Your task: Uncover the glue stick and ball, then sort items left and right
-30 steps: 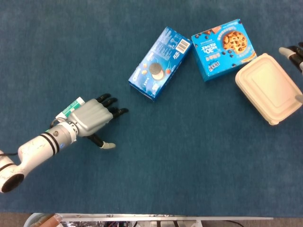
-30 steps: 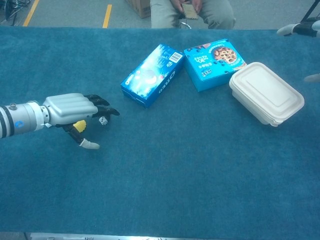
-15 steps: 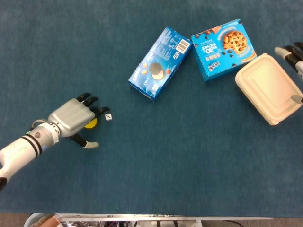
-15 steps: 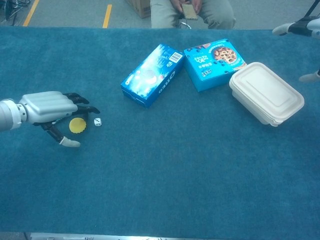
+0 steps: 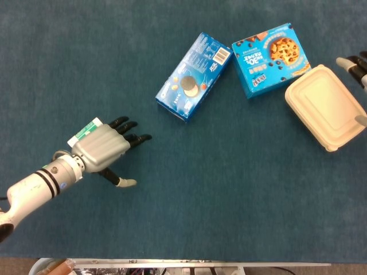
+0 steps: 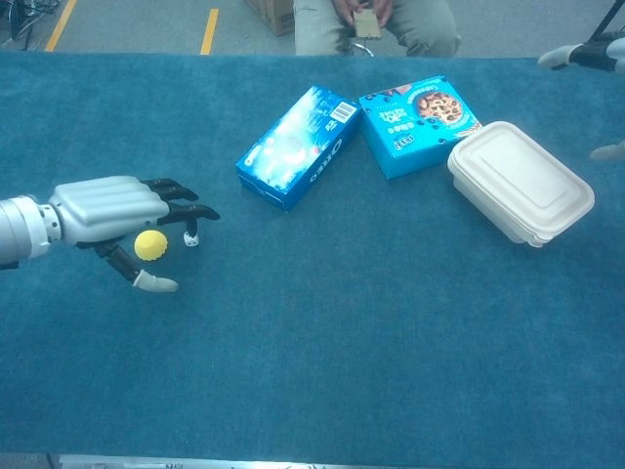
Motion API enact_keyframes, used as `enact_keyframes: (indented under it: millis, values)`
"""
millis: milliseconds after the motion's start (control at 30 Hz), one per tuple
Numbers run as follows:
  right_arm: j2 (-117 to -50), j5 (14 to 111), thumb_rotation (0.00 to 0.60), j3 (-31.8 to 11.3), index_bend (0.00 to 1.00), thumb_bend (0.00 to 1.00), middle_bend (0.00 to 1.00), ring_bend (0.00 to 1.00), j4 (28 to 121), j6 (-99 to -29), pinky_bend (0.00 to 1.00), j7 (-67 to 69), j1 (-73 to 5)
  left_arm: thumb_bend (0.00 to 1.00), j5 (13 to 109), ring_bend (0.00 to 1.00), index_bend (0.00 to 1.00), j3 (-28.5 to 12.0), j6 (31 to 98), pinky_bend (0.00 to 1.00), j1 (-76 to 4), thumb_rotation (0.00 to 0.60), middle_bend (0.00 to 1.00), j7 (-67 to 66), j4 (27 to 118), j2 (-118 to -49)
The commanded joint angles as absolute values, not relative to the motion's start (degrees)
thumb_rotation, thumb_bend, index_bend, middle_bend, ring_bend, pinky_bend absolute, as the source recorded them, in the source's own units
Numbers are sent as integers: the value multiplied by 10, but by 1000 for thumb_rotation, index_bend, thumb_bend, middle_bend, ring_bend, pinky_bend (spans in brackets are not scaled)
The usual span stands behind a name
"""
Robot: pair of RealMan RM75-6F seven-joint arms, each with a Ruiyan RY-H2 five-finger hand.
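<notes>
Your left hand hovers at the left of the frame, fingers spread, holding nothing; the yellow ball sits just under them beside a small die. Your right hand shows at the upper right edge; it is open.

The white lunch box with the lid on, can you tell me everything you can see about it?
The white lunch box is a cream-white rectangular container with rounded corners, looking like moulded pulp or foam. Its lid is closed and has a raised flat panel in the middle. It sits flat on the blue table cover, turned at an angle, on the robot's right side. One corner lies close against the cookie box; whether they touch is unclear. The right hand hangs just beyond its far edge, with one fingertip over its right rim in the head view.
</notes>
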State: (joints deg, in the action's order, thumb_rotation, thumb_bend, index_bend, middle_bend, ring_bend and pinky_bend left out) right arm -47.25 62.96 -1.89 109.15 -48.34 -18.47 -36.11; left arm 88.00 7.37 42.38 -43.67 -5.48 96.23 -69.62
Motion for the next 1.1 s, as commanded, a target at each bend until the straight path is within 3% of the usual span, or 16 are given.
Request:
enact_keyframes:
  millis: [33,667,1100]
  values:
    - [-471,631,600,-19,0,143,138,59,1090,-484,161,-183,-359,168,880,0,277,73,419,27,-438,234,247,-51,956,-704]
    - [-473,630,600,-21,0,143,138,59,1085,-482,161,-179,-354,168,857,0,272,64,405,27,-437,229,239,-29,912,-729]
    - [-475,622,600,-23,0,143,138,59,1092,-482,161,-192,-358,168,839,0,272,68,399,27,-431,229,241,-40,892,-708]
